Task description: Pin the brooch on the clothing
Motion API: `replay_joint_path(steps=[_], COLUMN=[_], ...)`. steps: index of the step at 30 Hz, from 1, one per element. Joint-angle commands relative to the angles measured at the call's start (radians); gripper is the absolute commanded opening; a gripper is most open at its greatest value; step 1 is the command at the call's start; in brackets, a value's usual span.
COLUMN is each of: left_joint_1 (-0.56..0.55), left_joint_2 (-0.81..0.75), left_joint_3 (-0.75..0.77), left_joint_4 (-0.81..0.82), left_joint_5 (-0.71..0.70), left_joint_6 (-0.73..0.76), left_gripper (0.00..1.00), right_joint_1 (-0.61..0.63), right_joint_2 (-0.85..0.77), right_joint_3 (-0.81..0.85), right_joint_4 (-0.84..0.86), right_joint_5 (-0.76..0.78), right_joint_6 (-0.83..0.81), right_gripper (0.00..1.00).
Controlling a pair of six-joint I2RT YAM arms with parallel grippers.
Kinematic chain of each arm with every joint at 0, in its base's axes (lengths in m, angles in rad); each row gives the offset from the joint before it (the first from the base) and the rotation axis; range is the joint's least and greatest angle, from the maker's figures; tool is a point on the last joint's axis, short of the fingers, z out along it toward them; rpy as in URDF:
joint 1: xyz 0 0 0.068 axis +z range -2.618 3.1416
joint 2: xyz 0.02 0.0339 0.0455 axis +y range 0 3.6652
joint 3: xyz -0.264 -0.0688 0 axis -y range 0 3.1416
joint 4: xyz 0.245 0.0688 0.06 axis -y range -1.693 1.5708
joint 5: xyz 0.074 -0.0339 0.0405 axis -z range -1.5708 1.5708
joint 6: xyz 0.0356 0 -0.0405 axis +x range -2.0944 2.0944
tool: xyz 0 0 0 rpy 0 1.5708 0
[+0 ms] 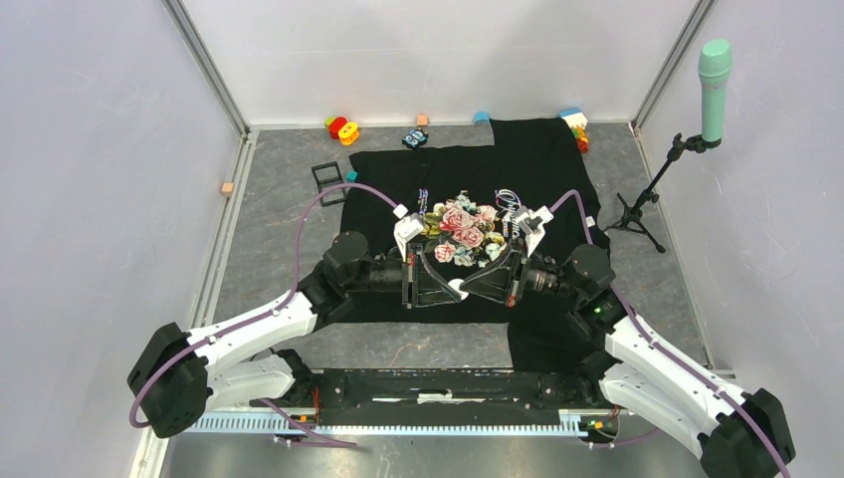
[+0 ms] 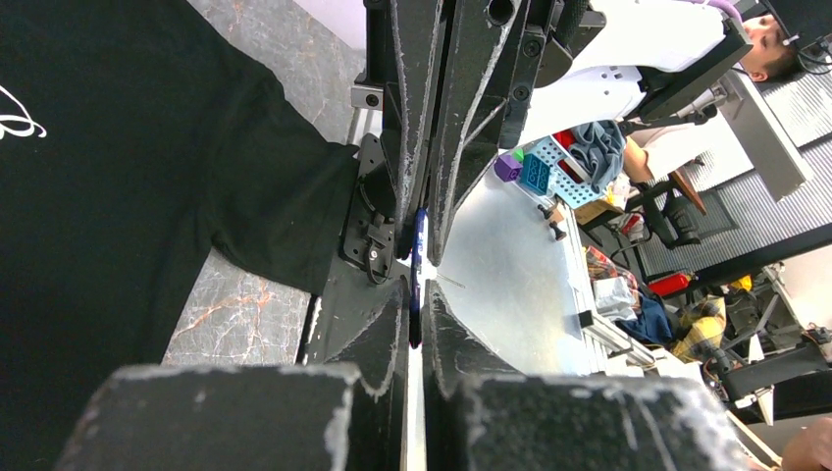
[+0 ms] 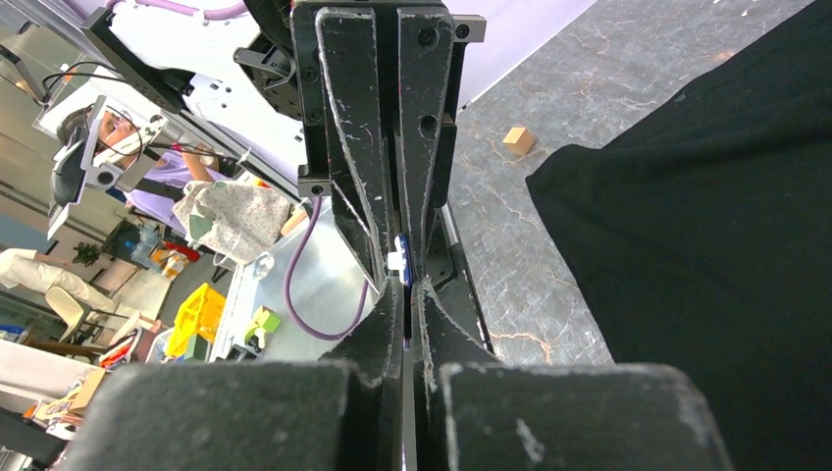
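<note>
The clothing (image 1: 537, 169), a black T-shirt with a rose print (image 1: 460, 231), lies flat on the table. My two grippers meet tip to tip above its near side. The brooch (image 2: 417, 245) is a thin blue disc seen edge-on, pinched between both pairs of jaws. My left gripper (image 1: 448, 287) (image 2: 416, 285) is shut on it from the left. From the right, my right gripper (image 1: 470, 289) (image 3: 407, 285) is shut on it too; there the brooch (image 3: 402, 263) shows as a blue edge with a small white part. Its face shows white between the fingers from above.
A black square frame case (image 1: 327, 175) and a teal cube (image 1: 351, 176) lie left of the shirt. Coloured toys (image 1: 343, 128) and a small toy (image 1: 415, 137) sit along the back wall. An orange cube (image 1: 228, 188) lies far left. A microphone stand (image 1: 657, 189) stands at the right.
</note>
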Motion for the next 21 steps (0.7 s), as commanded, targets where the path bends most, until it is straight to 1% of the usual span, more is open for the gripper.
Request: replay_joint_path(steps=[1,2,3,6,7,10,12,14,16,18,21], left_joint_1=[0.002,0.002,0.002,0.002,0.002,0.002,0.002,0.003,0.003,0.004,0.004], left_joint_2=[-0.003,-0.006,-0.008,-0.013,-0.014,-0.014,-0.013,-0.009,-0.007,-0.001,0.025], left_joint_3=[-0.017,-0.019,-0.021,-0.027,-0.027,-0.019,-0.013,-0.013,-0.011,0.005,0.07], left_joint_4=[0.054,0.054,0.054,0.048,0.04,-0.009,-0.056,-0.08,-0.098,-0.148,-0.305], left_joint_5=[-0.022,-0.025,-0.027,-0.043,-0.047,-0.067,-0.093,-0.114,-0.12,-0.136,-0.196], left_joint_6=[-0.023,-0.023,-0.022,-0.02,-0.019,-0.005,0.01,0.014,0.009,0.019,0.069], left_gripper=[0.02,0.02,0.02,0.02,0.02,0.02,0.02,0.02,0.02,0.02,0.02], right_joint_1=[-0.001,-0.001,-0.002,-0.001,-0.002,-0.002,-0.001,-0.001,-0.002,-0.003,-0.006], right_joint_2=[0.001,0.003,0.004,0.004,0.005,0.003,0.009,0.034,0.056,0.072,0.096], right_joint_3=[0.031,0.031,0.032,0.04,0.047,0.092,0.156,0.228,0.284,0.314,0.331], right_joint_4=[0.043,0.04,0.039,0.017,-0.001,-0.146,-0.349,-0.586,-0.714,-0.781,-0.825], right_joint_5=[-0.017,-0.016,-0.016,-0.009,-0.001,0.071,0.187,0.333,0.47,0.566,0.657], right_joint_6=[0.003,0.001,0.0,-0.011,-0.024,-0.118,-0.23,-0.334,-0.395,-0.432,-0.489], right_gripper=[0.0,0.01,0.04,0.19,0.25,0.42,0.53,0.58,0.62,0.64,0.64])
